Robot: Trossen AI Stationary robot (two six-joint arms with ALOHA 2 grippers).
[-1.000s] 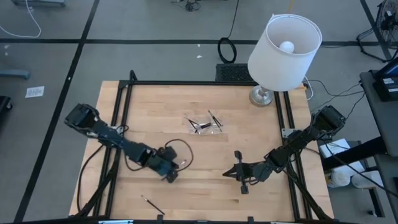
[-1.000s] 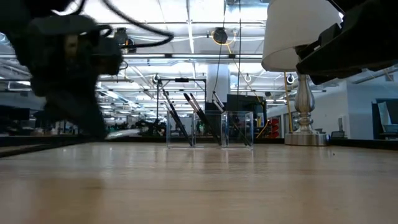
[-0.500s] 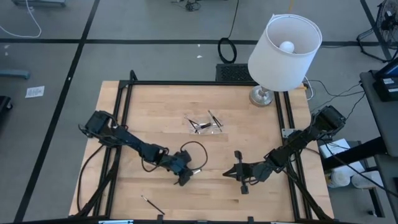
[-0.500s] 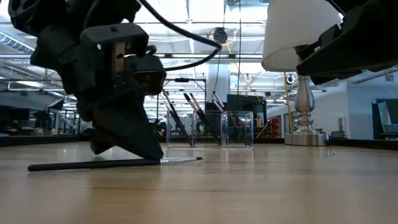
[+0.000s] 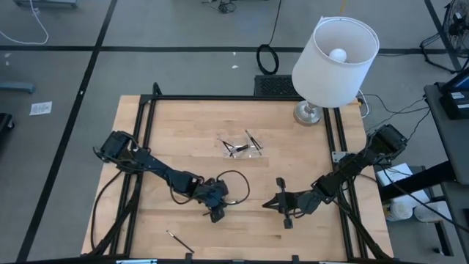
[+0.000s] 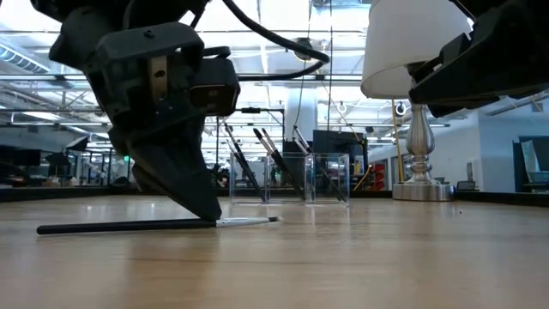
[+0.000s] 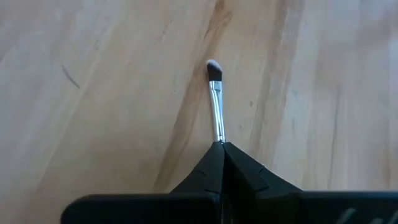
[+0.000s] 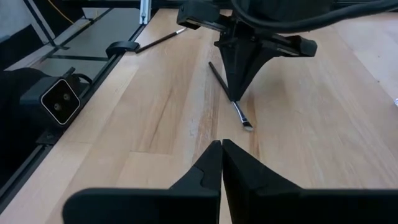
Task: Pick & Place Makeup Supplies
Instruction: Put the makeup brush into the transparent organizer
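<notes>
A thin makeup brush (image 6: 129, 227) with a dark handle, a silver ferrule and a pale tip (image 7: 213, 65) lies flat on the wooden table. My left gripper (image 6: 210, 220) stands on it near the table's front middle (image 5: 215, 214), shut on it. My right gripper (image 5: 283, 207) hovers shut and holds nothing, a little to the right. Several more makeup supplies lean in the clear tray (image 5: 242, 145) at mid-table. Another stick (image 5: 178, 240) lies by the front edge. My left gripper pinches the brush between its two fingertips where the dark handle meets the silver ferrule (image 7: 219, 138). The fingers slant down from the table's left, roughly in line with the brush. The brush lies full length on the table, its ferrule and tip sticking out past the fingertips.
A lamp with a white shade (image 5: 333, 55) stands at the far right corner. Black frame rails (image 5: 143, 132) run along the table's sides. Bare wood lies between the two grippers and the tray (image 6: 287, 178).
My left gripper has gone toward the table's right edge and sunk, rolling a little, until its fingertips stand at the table on the brush. The right arm has kept still.
</notes>
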